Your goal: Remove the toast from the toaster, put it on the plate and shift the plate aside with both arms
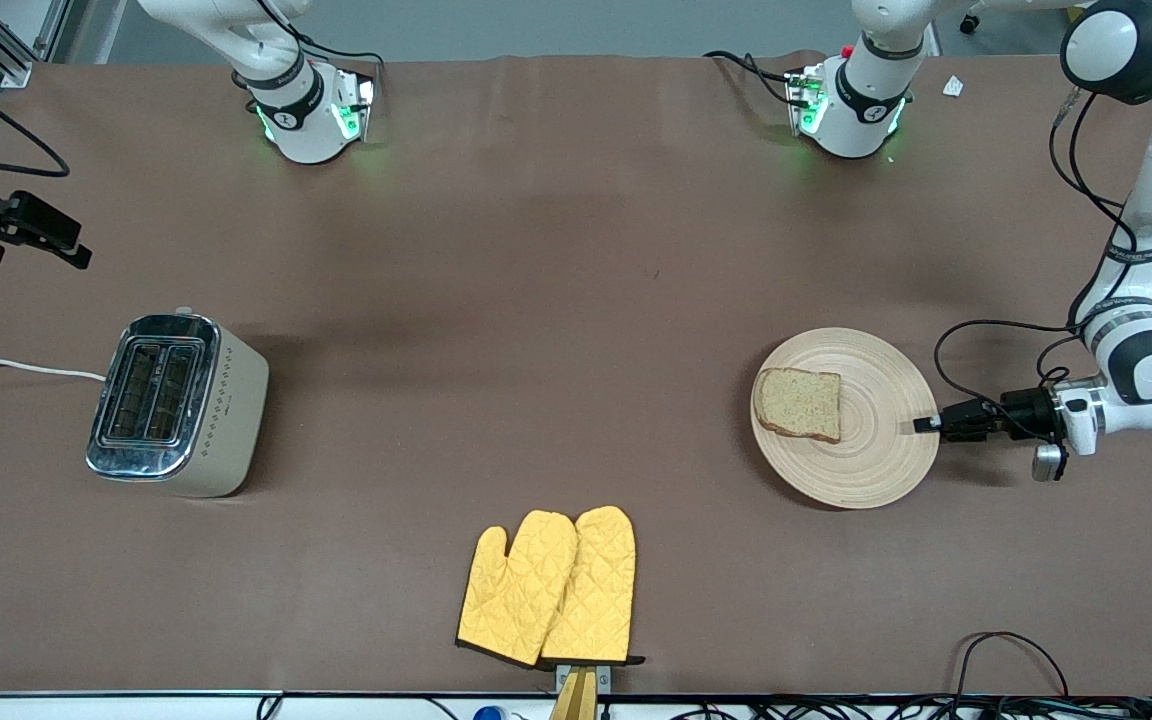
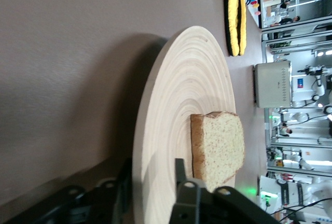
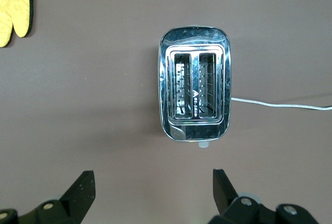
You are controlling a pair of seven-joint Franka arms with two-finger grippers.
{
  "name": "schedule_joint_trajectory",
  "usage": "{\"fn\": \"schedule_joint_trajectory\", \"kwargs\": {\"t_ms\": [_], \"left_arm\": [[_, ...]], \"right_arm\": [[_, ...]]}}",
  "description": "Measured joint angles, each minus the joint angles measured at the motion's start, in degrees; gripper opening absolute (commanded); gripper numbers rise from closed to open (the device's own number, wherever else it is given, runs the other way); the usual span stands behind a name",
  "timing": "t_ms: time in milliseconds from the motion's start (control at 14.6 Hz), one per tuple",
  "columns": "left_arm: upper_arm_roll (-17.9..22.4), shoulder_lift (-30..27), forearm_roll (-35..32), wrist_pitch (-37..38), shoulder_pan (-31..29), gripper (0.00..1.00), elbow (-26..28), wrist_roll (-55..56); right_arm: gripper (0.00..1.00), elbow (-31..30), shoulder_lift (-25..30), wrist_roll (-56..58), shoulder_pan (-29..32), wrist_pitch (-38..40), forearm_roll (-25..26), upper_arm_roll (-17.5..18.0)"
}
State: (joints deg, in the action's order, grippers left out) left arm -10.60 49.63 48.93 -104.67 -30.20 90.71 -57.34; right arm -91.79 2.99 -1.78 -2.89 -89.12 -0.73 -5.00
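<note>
Toast (image 1: 798,403) lies on the plate (image 1: 866,460), toward its nine o'clock side in the front view. At three o'clock our left gripper (image 1: 928,424) straddles the rim, one finger above and one below, not visibly clamped. We should keep the plate level while releasing. Our right gripper (image 3: 150,190) waits spread wide over the desk (image 1: 536,300) near the empty toaster (image 1: 176,405).
</note>
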Motion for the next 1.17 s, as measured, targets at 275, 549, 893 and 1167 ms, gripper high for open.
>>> {"fn": "schedule_joint_trajectory", "kwargs": {"t_ms": [275,549,893,1167], "left_arm": [[-0.43,-1.38,-14.91,0.03,-0.19,1.0,-7.44,4.48],[-4.06,-7.2,-31.0,0.54,0.98,1.0,-12.78,14.67],[-8.71,-18.65,-40.2,2.95,6.16,1.0,-13.24,28.66],[-11.18,-27.91,-48.27,9.42,11.2,1.0,-13.31,39.98]], "right_arm": [[1.0,0.02,0.0,0.0,0.0,-0.1,0.0,0.01],[1.0,0.15,-0.01,0.0,0.07,-0.15,0.0,-0.09],[1.0,1.55,-0.37,0.0,0.19,-0.16,0.0,-0.28],[1.0,1.72,-0.46,0.0,0.18,-0.15,0.0,-0.26]]}}
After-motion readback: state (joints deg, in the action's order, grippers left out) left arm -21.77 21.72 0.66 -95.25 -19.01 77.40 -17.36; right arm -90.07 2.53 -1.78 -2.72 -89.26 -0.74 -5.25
